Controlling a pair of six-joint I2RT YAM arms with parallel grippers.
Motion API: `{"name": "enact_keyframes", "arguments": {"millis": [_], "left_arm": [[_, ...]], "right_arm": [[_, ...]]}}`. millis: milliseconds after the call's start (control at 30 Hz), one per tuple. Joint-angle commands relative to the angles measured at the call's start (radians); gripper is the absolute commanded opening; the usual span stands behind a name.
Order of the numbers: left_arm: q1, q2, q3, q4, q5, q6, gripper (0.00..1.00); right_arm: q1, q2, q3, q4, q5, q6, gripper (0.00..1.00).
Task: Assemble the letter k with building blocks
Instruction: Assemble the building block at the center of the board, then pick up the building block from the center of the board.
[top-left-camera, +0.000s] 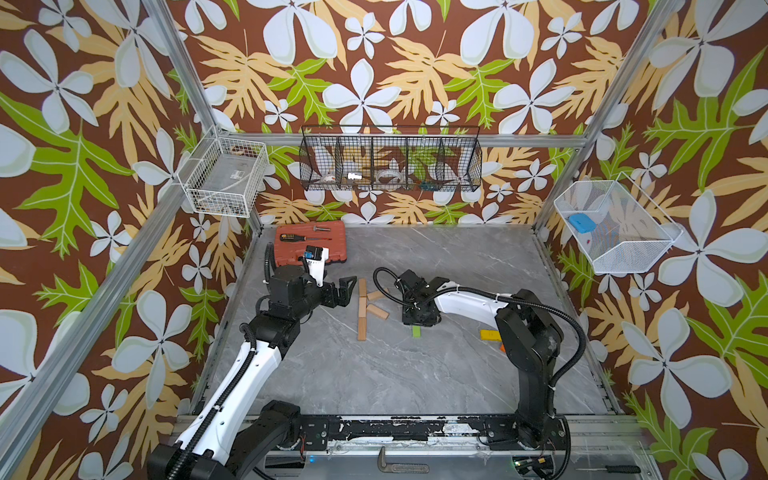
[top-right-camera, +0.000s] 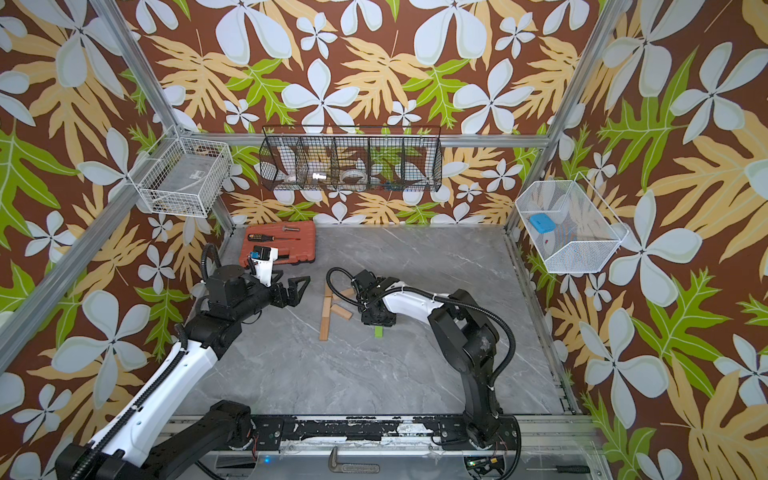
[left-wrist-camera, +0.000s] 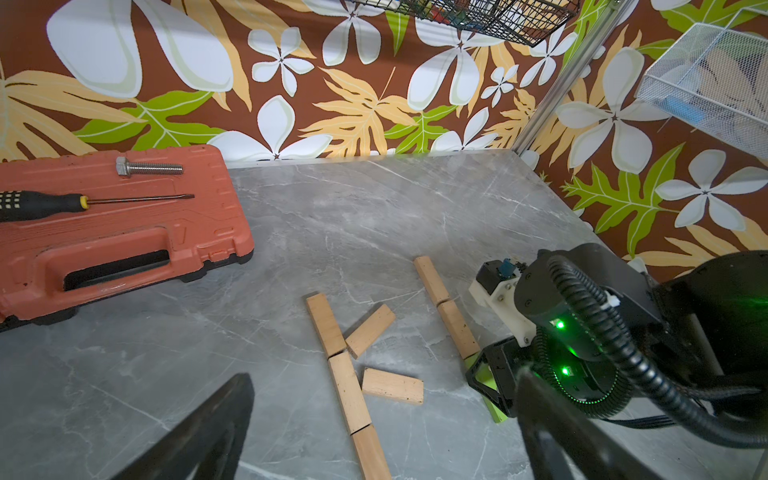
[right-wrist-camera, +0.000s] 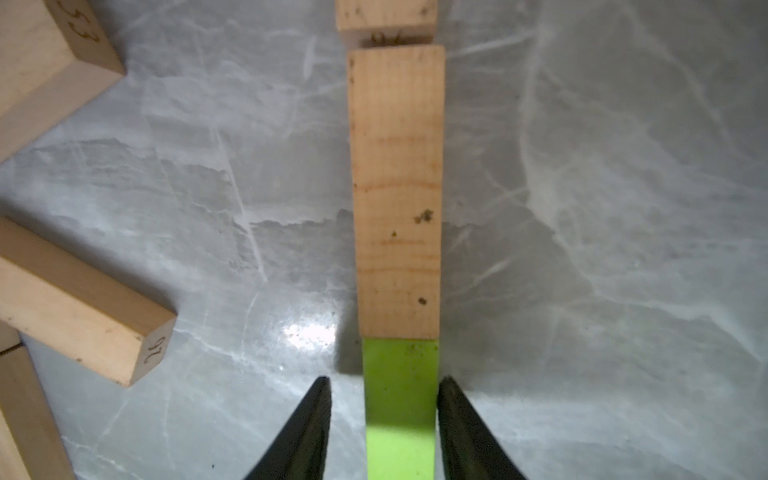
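Three plain wooden building blocks (top-left-camera: 362, 309) lie end to end in a line, with two more (top-left-camera: 377, 311) angled off its right side; the left wrist view shows them too (left-wrist-camera: 348, 388). A second line of two plain blocks (left-wrist-camera: 457, 328) ends in a green block (right-wrist-camera: 399, 374). My right gripper (right-wrist-camera: 384, 378) is down at the table and straddles the green block: one finger touches its edge, the other stands apart. My left gripper (top-left-camera: 349, 286) hovers wide open and holds nothing, just left of the first line. A yellow block (top-left-camera: 490, 334) lies by the right arm.
A red-orange tool case (top-left-camera: 311, 243) with a screwdriver and a bolt on it sits at the back left. Wire baskets hang on the left (top-left-camera: 226, 176), back (top-left-camera: 390, 160) and right (top-left-camera: 615, 226) walls. A wrench (top-left-camera: 399, 465) lies in front of the front rail.
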Motion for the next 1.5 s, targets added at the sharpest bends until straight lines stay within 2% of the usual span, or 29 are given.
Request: {"name": "enact_keyframes", "arguments": {"millis": [0,200,300,433,533,700,833,933,1000,1133,1233,1333,1467], "left_arm": [[0.001,0.0,0.007,0.018,0.008,-0.001,1.0],[0.002,0.005,0.007,0.018,0.011,-0.001,1.0],[0.002,0.004,0.006,0.018,0.011,-0.001,1.0],[0.001,0.006,0.0,0.037,0.062,-0.002,1.0],[-0.002,0.01,-0.016,0.086,0.167,-0.017,1.0],[-0.035,0.034,-0.031,0.158,0.328,-0.016,1.0],[-0.121,0.056,-0.002,0.108,0.347,0.035,0.98],[-0.171,0.031,-0.021,0.128,0.352,0.086,0.97],[-0.246,0.031,-0.037,0.157,0.322,0.145,0.97],[-0.489,0.168,0.078,0.124,0.193,0.224,0.95],[-0.63,0.325,0.218,0.108,0.134,0.293,0.94],[-0.693,0.496,0.344,0.127,0.141,0.349,0.93],[-0.733,0.737,0.52,0.134,0.158,0.45,0.92]], "right_arm": [[0.001,-0.02,-0.002,-0.017,0.021,0.007,0.45],[0.002,-0.118,-0.006,-0.023,0.038,0.017,0.46],[-0.002,-0.225,-0.027,-0.036,0.116,0.018,0.46],[-0.043,-0.395,-0.083,-0.105,0.293,0.0,0.46],[-0.158,-0.538,-0.192,-0.116,0.315,-0.025,0.46],[-0.469,-0.735,-0.41,-0.072,0.099,-0.079,0.5],[-0.677,-0.802,-0.533,-0.04,-0.094,-0.089,0.54],[-0.714,-0.819,-0.554,-0.047,-0.151,-0.059,0.54],[-0.713,-0.848,-0.545,-0.05,-0.148,-0.034,0.54],[-0.725,-0.949,-0.48,-0.102,-0.006,-0.006,0.55],[-0.738,-1.038,-0.438,-0.176,0.122,-0.003,0.61],[-0.739,-1.134,-0.415,-0.255,0.232,0.003,0.71],[-0.738,-1.263,-0.41,-0.324,0.294,0.035,0.73]]}}
